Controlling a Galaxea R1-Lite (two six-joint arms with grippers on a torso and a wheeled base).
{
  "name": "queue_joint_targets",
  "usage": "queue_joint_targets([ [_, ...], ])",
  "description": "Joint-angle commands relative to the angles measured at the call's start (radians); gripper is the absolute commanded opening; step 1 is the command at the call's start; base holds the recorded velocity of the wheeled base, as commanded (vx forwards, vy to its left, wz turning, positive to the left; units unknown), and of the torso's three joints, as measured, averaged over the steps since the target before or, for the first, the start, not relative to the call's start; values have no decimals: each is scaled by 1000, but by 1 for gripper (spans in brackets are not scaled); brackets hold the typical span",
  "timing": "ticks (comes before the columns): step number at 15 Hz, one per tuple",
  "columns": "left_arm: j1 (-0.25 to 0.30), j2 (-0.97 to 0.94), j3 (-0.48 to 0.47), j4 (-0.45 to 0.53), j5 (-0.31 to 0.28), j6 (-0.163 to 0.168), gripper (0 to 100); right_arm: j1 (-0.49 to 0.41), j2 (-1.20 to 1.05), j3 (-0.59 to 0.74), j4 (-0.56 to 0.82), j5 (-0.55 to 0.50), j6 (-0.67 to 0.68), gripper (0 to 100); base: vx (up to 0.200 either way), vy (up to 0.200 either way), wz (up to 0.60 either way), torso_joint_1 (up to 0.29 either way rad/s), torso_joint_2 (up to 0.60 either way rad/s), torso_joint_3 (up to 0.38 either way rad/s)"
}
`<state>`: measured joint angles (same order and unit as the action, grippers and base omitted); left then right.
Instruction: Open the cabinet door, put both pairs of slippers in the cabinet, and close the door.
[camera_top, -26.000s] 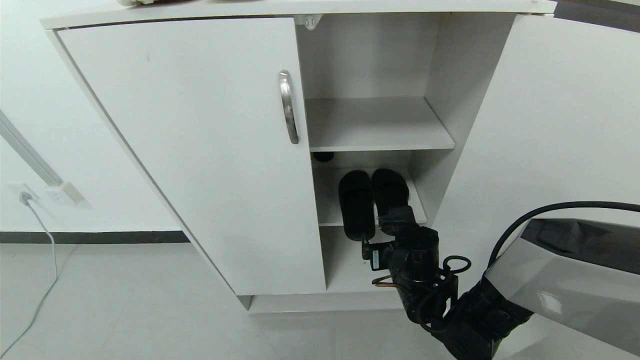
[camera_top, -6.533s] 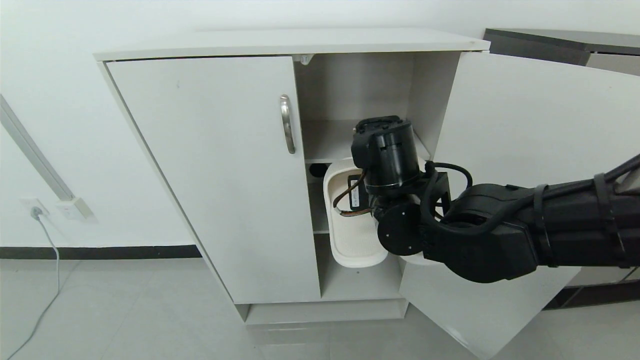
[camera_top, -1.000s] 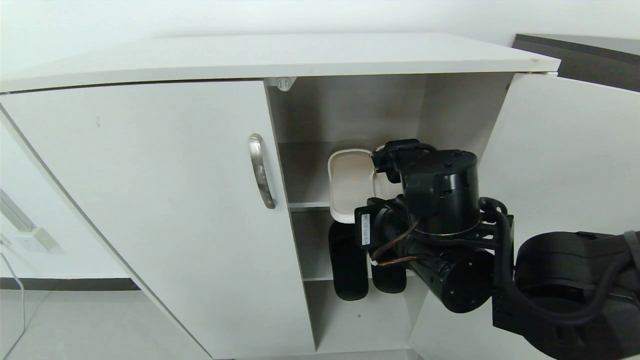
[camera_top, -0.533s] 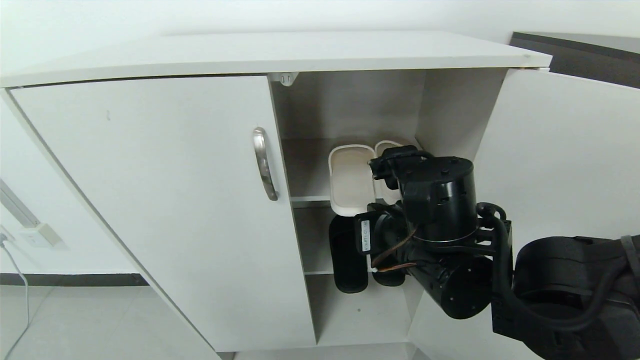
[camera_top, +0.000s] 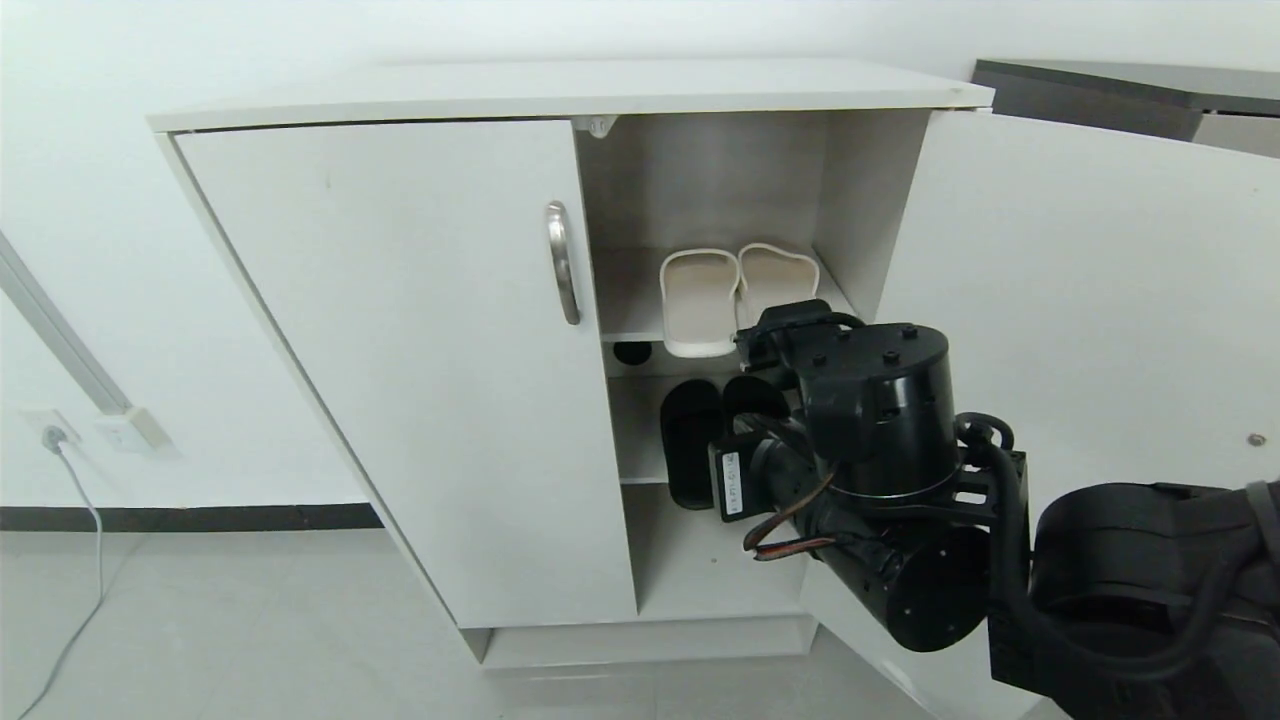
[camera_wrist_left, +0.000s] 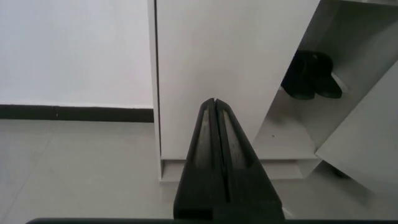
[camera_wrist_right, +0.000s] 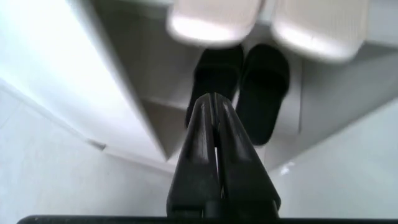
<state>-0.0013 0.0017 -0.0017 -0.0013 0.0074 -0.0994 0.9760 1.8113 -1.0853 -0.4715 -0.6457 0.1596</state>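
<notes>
The white two-door wooden cabinet (camera_top: 560, 85) stands with its flat white right door (camera_top: 1080, 300) swung wide and its left door (camera_top: 400, 350), the one with the curved metal handle (camera_top: 562, 262), closed. The head camera has drawn back over the last second, so the cabinet's shift in that view is no move of its own. What has truly changed is that the pair of cream rubber slippers (camera_top: 698, 300), carried up to the opening a few seconds ago, now lies free on the upper shelf (camera_top: 625, 290), side by side, soles down, heels just over the front edge. The pair of black slide slippers (camera_top: 692, 440) rests on the middle shelf (camera_top: 635, 440) below, as before. Both pairs are stowed, so I judge that only closing the door remains. The right claw (camera_wrist_right: 214, 102) has backed off in front of the shelves, pinched together on nothing. The left claw (camera_wrist_left: 215, 107) hangs low beside the cabinet, likewise closed and empty.
</notes>
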Motion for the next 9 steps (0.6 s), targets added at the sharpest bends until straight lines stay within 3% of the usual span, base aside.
queue_joint_targets([
  [1,0,0,0,0,0,0,0,1,2,7,-1,1,-2,0,-200,0,0,-2,2,7],
  [5,0,0,0,0,0,0,0,0,2,10,-3,1,-8,0,-200,0,0,-2,5,2],
  [9,0,0,0,0,0,0,0,0,2,15,-3,1,-8,0,0,0,0,0,0,0],
])
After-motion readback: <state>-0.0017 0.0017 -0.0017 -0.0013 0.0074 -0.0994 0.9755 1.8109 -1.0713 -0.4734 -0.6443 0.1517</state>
